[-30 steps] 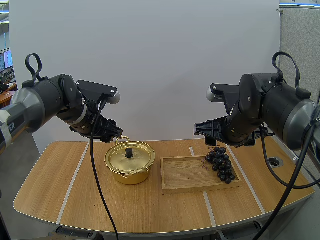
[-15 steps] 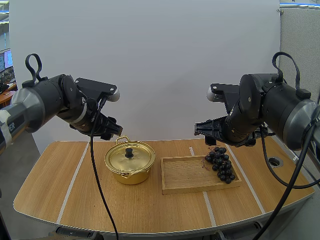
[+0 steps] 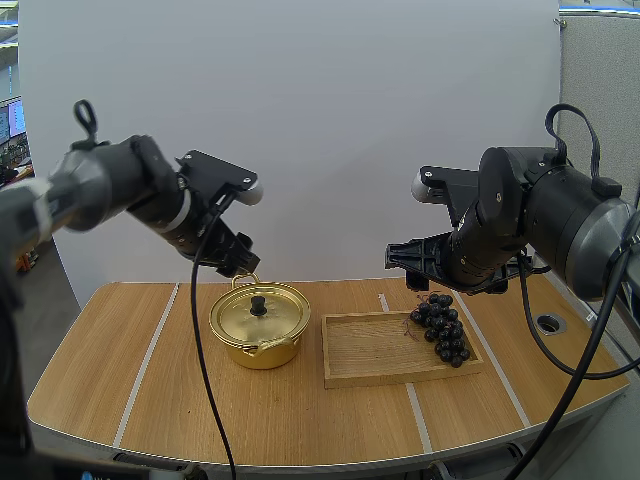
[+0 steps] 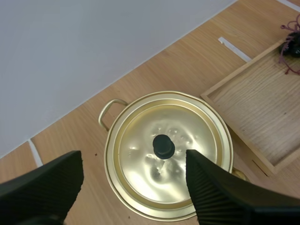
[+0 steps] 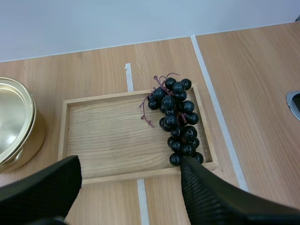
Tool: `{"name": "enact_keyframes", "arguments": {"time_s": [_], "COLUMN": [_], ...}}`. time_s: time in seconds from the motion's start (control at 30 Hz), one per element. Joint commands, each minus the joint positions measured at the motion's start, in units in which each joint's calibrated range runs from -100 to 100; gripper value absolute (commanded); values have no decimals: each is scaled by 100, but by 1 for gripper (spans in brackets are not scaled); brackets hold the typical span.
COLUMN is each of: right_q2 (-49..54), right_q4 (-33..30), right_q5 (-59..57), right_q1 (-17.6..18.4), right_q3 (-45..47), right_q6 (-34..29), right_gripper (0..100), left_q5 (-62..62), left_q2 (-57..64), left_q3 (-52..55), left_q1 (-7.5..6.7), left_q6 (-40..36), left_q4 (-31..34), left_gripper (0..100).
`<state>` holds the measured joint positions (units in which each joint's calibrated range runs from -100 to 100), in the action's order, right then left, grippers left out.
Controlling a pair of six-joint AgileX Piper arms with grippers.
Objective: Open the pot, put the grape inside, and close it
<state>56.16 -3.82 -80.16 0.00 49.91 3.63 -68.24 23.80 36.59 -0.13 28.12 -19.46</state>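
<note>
A gold pot [image 3: 258,327] with its lid [image 4: 168,152] on and a black knob [image 4: 163,146] stands left of centre on the table. My left gripper [image 3: 236,262] hovers above the pot's far rim, its ribbed fingers [image 4: 42,182] standing open on both sides of the knob. A bunch of dark grapes [image 3: 440,327] lies along the right side of the wooden tray [image 3: 375,350]. My right gripper [image 3: 402,261] hangs open above the tray's far edge, and the grapes [image 5: 176,121] lie below and between its fingers [image 5: 220,199].
The wooden tray [image 5: 108,136] sits just right of the pot [image 5: 16,124]. White tape lines [image 5: 215,108] cross the table. A round metal grommet [image 3: 550,323] is set into the table near its right edge.
My left arm has shifted a little to the right, bringing its gripper over the pot's far side. The right arm has barely moved.
</note>
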Motion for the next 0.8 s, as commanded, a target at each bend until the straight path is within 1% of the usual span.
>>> {"name": "enact_keyframes", "arguments": {"time_s": [0.0, 0.07, 0.23, 0.47, 0.57, 0.77], "right_q2": [36, 36, 36, 36, 36, 36], "right_q4": [10, 10, 10, 10, 10, 10], "right_q5": [-44, -105, -146, -233, -233, -233], "right_q1": [-15, -15, -15, -15, -15, -15], "right_q3": [-49, -49, -49, -49, -49, -49], "right_q6": [46, 46, 83, 108, 120, 120], "right_gripper": [100, 100, 100, 100, 100, 100], "left_q5": [-411, -617, -970, -1220, -1574, -1748], "left_q2": [-420, -761, -1399, -2055, -2344, -2733], "left_q3": [-478, -808, -1236, -1525, -1710, -1942], "left_q1": [-88, -171, -303, -327, -327, -334], "left_q6": [45, 45, 45, 45, 45, 45], "left_q4": [-70, 59, 358, 511, 513, 527], "left_gripper": [100, 100, 100, 100, 100, 100]}}
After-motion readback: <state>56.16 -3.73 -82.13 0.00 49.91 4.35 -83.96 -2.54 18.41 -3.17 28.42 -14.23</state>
